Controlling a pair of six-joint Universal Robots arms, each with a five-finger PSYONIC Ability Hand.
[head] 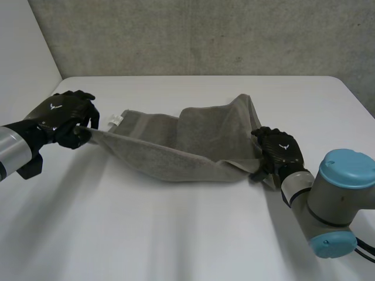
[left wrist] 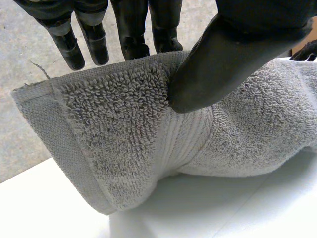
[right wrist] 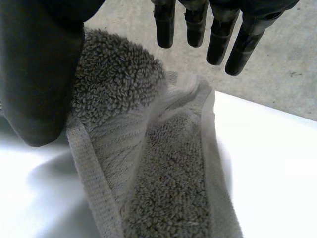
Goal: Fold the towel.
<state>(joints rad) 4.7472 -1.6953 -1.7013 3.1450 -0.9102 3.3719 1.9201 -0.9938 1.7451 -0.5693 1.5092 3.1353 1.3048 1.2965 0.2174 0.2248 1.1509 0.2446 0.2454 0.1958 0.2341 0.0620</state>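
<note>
Surface: a plain white flat table [head: 176, 234], smooth and matte.
Room: a rough grey concrete wall [head: 205, 35] runs right behind the table's far edge.
Where it is: the grey terry-cloth towel [head: 193, 140] is strung between the two hands, with its middle sagging onto the table.
Long axis: side to side across the table, with one end at each hand. The far edge is humped up toward the right end.
Texture: loopy pile all over, with a flat woven band and a stitched hem at the ends. A small white label [head: 115, 119] sticks out at the left end.
Left hand [head: 64, 117]: it's raised off the table and pinching the towel's left end, thumb [left wrist: 233, 59] on the front, fingers [left wrist: 133, 29] behind the hem.
Right hand [head: 281, 151]: low by the table, thumb [right wrist: 39, 74] clamped on the bunched right end.
</note>
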